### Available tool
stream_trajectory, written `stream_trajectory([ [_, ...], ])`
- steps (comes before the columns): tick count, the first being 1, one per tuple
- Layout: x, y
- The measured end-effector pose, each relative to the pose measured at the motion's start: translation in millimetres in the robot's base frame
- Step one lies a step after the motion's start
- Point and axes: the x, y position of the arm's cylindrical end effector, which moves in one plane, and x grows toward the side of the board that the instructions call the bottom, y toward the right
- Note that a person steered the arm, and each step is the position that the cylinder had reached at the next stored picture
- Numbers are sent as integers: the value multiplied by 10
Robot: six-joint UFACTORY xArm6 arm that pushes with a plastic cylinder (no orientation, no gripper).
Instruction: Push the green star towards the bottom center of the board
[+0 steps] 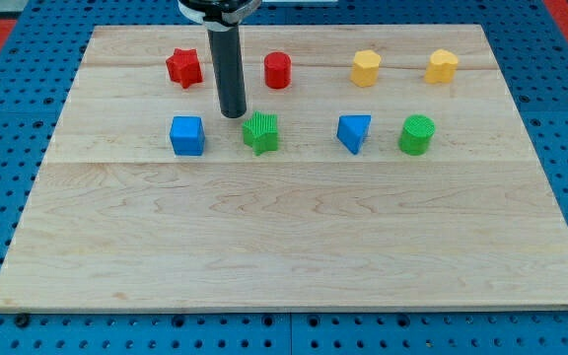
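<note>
The green star [260, 132] lies on the wooden board [294, 247], a little left of the middle, in the second row of blocks. My tip [232, 114] rests on the board just up and to the left of the star, close to it; I cannot tell if it touches. The dark rod rises from there to the view's top.
A blue cube [186, 135] lies left of the star. A blue triangular block [354, 132] and a green cylinder [416, 135] lie to its right. In the top row are a red star [183, 67], a red cylinder [277, 70] and two yellow blocks [366, 68] [442, 65].
</note>
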Motion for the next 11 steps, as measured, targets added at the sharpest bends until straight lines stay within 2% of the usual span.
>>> stream_trajectory([
  [4,153,438],
  [5,412,438],
  [7,1222,450],
  [8,1387,401],
  [9,1288,486],
  [10,1268,817],
  [11,1048,833],
])
